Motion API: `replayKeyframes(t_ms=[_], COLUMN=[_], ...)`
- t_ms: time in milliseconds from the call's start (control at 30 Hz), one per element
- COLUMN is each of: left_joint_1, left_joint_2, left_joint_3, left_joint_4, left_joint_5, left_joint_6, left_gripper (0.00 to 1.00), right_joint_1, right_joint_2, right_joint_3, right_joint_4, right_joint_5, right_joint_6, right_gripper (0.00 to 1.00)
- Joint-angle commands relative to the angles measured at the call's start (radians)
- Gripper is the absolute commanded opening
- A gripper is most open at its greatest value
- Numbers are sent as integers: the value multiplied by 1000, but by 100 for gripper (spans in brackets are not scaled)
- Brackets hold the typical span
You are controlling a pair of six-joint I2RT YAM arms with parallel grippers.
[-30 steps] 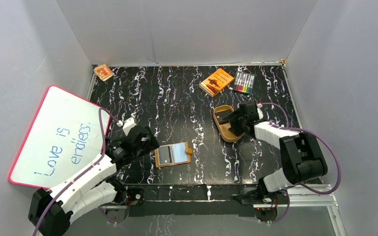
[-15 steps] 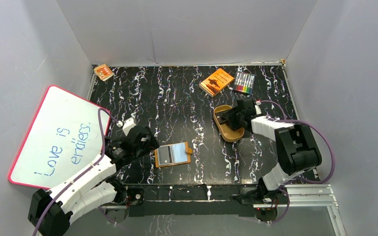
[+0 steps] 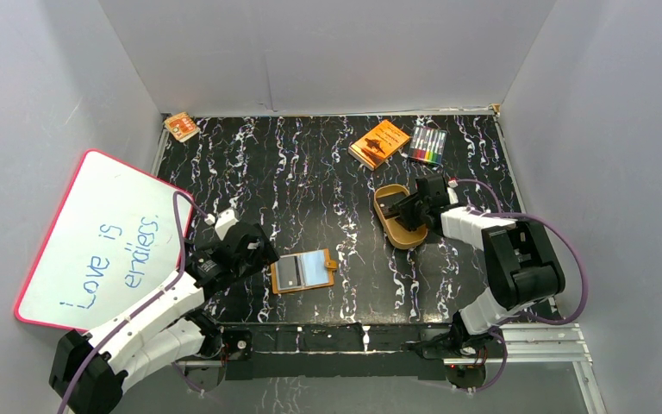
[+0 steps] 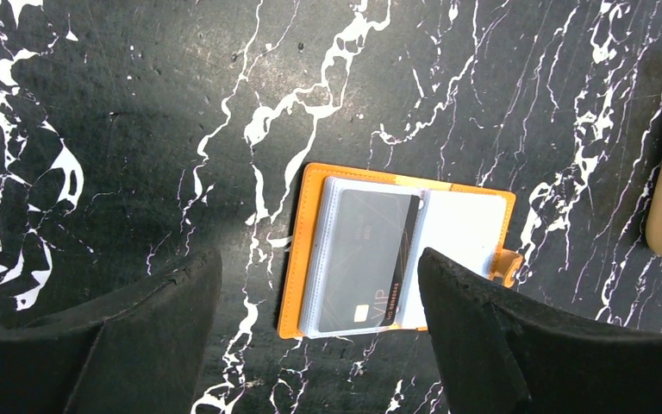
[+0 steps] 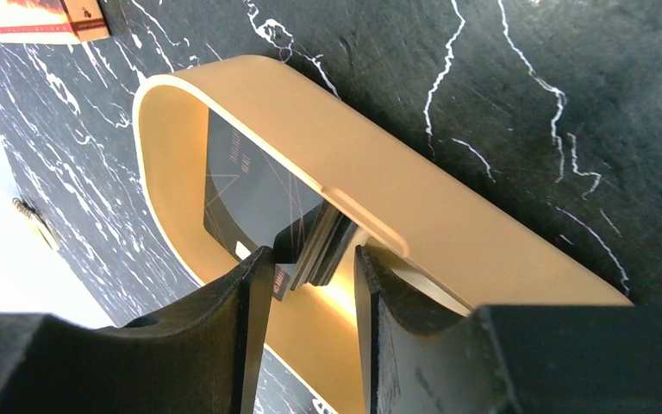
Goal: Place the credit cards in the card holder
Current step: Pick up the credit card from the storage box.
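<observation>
The card holder (image 3: 304, 271) (image 4: 483, 226), orange leather, lies open flat near the table's front. A dark grey credit card (image 4: 364, 259) sits in its left clear sleeve and a pale one (image 3: 315, 268) shows on its right half. My left gripper (image 3: 260, 251) (image 4: 319, 259) hovers over it, open wide and empty. More dark credit cards (image 5: 250, 185) lean as a stack inside the gold oval tray (image 3: 401, 241) (image 5: 414, 207). My right gripper (image 3: 402, 212) (image 5: 312, 253) reaches into the tray, open, its jaws narrowly straddling the stack's corner; the left finger touches a card, the right stands a little off.
A whiteboard (image 3: 103, 241) with blue writing leans at the left wall. An orange book (image 3: 379, 143) and a pack of coloured markers (image 3: 427, 145) lie at the back right, beyond the tray. A small orange box (image 3: 181, 126) sits in the back left corner.
My right gripper has moved a little further into the tray and its jaws have narrowed around the stack of cards. The left arm and the card holder have not moved.
</observation>
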Motion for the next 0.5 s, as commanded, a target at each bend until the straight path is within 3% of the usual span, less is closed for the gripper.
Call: replayKeyframes(t_ms=[0,300,467], left_joint_1=[4,4,4], left_joint_2=[0,3,1], left_joint_3=[-13,-18,-21], left_joint_4=[-1,-2,-2], left_joint_5=[-4,5,7], left_joint_6=[-9,-11,-14], left_gripper=[80,80,80], right_joint_1=[-5,-5,-5], right_joint_2=[-42,-53,-65], right_joint_3=[-30,-47,-50], right_joint_4=[-3,13,19], right_joint_5=[10,-2,2], right_joint_6=[-24,-41,-40], right_gripper=[47,31,37])
